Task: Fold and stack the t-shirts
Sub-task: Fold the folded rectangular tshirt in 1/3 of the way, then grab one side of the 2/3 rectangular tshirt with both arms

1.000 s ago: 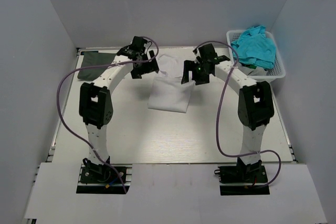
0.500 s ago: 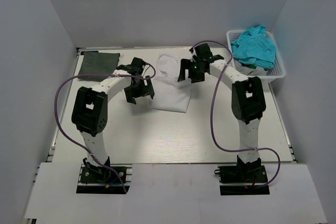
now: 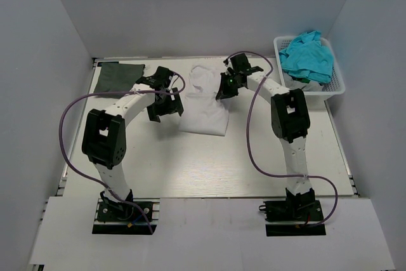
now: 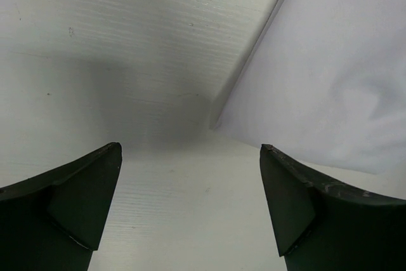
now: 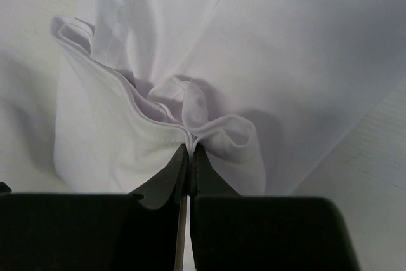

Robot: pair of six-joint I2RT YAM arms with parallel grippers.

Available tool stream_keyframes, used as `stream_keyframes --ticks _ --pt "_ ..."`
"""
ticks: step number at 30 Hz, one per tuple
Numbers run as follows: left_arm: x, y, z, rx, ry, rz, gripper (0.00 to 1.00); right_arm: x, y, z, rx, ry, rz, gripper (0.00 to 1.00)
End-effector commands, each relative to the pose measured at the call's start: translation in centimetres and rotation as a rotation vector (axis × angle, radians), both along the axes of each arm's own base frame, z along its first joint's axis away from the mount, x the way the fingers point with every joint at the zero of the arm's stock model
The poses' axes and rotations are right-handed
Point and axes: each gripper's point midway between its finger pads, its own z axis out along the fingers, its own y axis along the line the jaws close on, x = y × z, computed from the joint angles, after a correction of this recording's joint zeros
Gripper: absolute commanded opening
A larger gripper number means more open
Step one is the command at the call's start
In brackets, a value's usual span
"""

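A white t-shirt lies partly folded at the middle back of the table. My right gripper is at its far right edge, shut on a bunched fold of the white t-shirt. My left gripper hovers open beside the shirt's left edge; in its wrist view a corner of the white t-shirt lies just ahead of the right finger, nothing between the jaws. A dark grey-green t-shirt lies folded flat at the back left. Teal t-shirts fill the basket.
A white plastic lattice basket stands at the back right corner. Grey walls close in the table on three sides. Purple cables loop from both arms over the table.
My right gripper lowered at the shirt's far right edge and closed on a fold. My left gripper came forward from the shirt's far left edge, staying open.
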Motion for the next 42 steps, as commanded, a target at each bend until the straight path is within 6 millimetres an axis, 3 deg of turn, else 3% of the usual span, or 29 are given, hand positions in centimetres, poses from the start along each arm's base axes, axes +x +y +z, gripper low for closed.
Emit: stream_keyframes --ticks 1,4,8,9,10,12,13,16,18,19,20,21,25,26,27,28,29,32,33,35,36,40,42 --pt "0.7 0.3 2.1 0.004 -0.057 0.004 0.99 0.8 0.7 3.4 0.089 -0.075 0.008 0.00" --pt "0.7 0.3 2.1 0.004 -0.057 0.004 0.99 0.4 0.8 3.0 0.148 -0.086 0.047 0.00" --pt "0.9 0.1 1.7 0.000 -0.044 0.001 0.99 0.4 -0.7 0.5 0.116 -0.013 0.000 0.00" --pt "0.9 0.1 1.6 0.003 -0.044 -0.008 0.99 -0.1 -0.2 -0.2 0.098 -0.002 0.009 0.00" --pt "0.8 -0.1 1.6 -0.006 -0.041 -0.012 0.99 0.7 -1.8 -1.3 0.065 0.008 -0.039 0.00" --pt "1.1 -0.4 1.1 -0.015 -0.031 -0.016 0.99 0.7 -2.3 -2.1 0.033 0.014 -0.050 0.36" --pt "1.3 -0.7 1.4 -0.026 -0.038 -0.020 0.99 0.9 -2.7 -2.4 0.016 0.009 -0.057 0.46" --pt "1.4 -1.1 0.8 -0.039 -0.017 -0.027 0.99 1.0 -3.1 -2.6 -0.011 0.006 -0.065 0.58" --pt "1.5 -1.1 0.7 -0.036 -0.010 -0.027 0.99 0.9 -3.3 -2.4 -0.024 0.005 -0.056 0.61" --pt "1.5 -1.1 0.7 -0.036 -0.010 -0.027 0.99 1.5 -3.0 -1.1 -0.011 -0.024 -0.052 0.65" --pt "1.4 -1.2 0.7 -0.044 -0.007 -0.030 0.99 1.4 -2.9 -0.3 -0.009 -0.034 -0.029 0.71" --pt "1.4 -1.2 0.7 -0.044 -0.007 -0.030 0.99 1.6 -2.6 0.8 0.004 -0.052 -0.020 0.89" --pt "1.6 -1.5 0.8 -0.057 -0.014 -0.034 0.99 1.6 -1.7 5.7 0.081 -0.128 0.048 0.91" --pt "1.4 -2.0 0.8 -0.057 -0.013 -0.046 0.99 1.2 -1.3 8.0 0.110 -0.159 0.064 0.91" --pt "1.4 -2.0 0.6 -0.058 -0.015 -0.046 0.99 0.8 -1.4 8.3 0.113 -0.159 0.068 0.91" --pt "1.4 -2.4 0.6 -0.061 -0.023 -0.056 0.99 0.5 -1.6 10.5 0.123 -0.199 0.068 0.91" --pt "1.1 -2.5 0.4 -0.068 -0.011 -0.060 0.99 0.2 -1.5 10.9 0.125 -0.202 0.073 0.91" --pt "0.9 -2.6 -0.2 -0.075 0.002 -0.064 0.99 -1.2 -2.4 11.3 0.109 -0.193 0.058 0.91" --pt "0.9 -2.6 -0.2 -0.071 0.001 -0.072 0.99 -2.6 -2.7 11.4 0.106 -0.181 0.049 0.91" --pt "0.6 -2.9 -0.8 -0.089 0.019 -0.081 0.99 -3.0 -3.0 11.1 0.100 -0.187 0.034 0.91" --pt "0.6 -3.1 -0.7 -0.097 0.022 -0.084 0.99 -4.8 -3.4 10.2 0.099 -0.151 0.030 0.91" --pt "-0.2 -3.9 -2.2 -0.149 0.042 -0.105 0.99 -8.5 -2.9 8.7 0.156 -0.083 0.092 0.91" --pt "-0.8 -4.7 -3.0 -0.177 0.058 -0.126 0.95 -10.9 -3.2 6.9 0.150 -0.025 0.107 0.91"
